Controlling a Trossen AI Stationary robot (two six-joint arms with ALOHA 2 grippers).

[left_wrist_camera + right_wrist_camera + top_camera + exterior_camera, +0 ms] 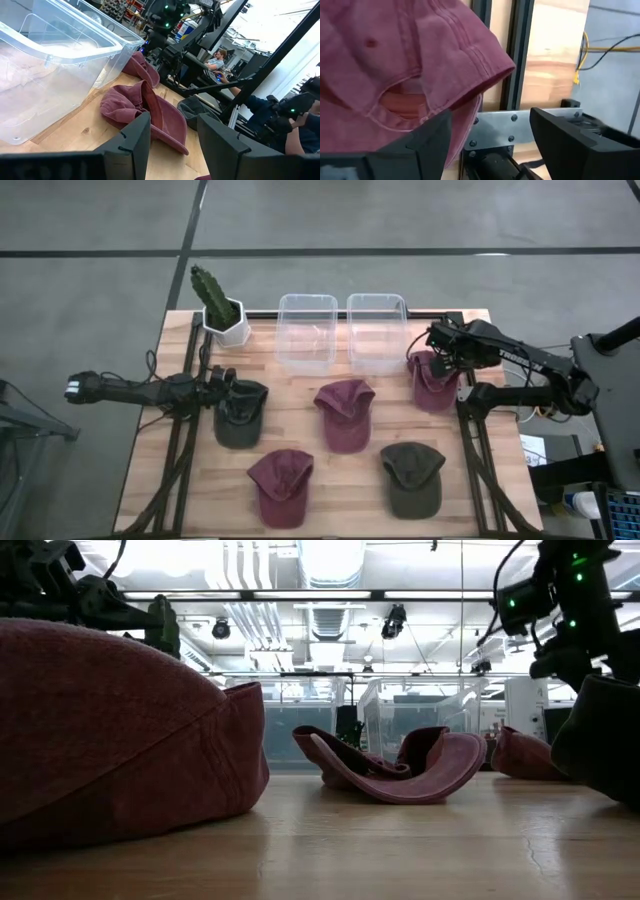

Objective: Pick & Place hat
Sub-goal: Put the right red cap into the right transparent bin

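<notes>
Five caps lie on the wooden table. A dark green cap (pixel 240 418) lies at the left, and my open left gripper (pixel 232 388) (pixel 172 122) hovers over its far edge. A maroon cap (pixel 433 383) (pixel 395 65) lies by the table's right edge, and my open right gripper (pixel 437 352) (pixel 490 120) is over its far end. The other caps are a maroon one in the middle (pixel 343 414) (pixel 145 112) (pixel 400 772), a maroon one near-left (pixel 280 486) (pixel 100 740) and a dark green one near-right (pixel 412 477). My right gripper has one finger (pixel 427 142) at the edge of the maroon cap's back opening (pixel 435 102). I cannot tell whether it touches the cloth. The other finger stands clear over the table's frame. My left gripper shows nothing between its fingers.
Two clear plastic bins (pixel 306 330) (pixel 376 330) stand side by side at the far edge. A cactus in a white pot (pixel 221 312) sits at the far left corner. Black frame rails (pixel 478 450) run along both table sides. People sit in the room beyond (pixel 217 57).
</notes>
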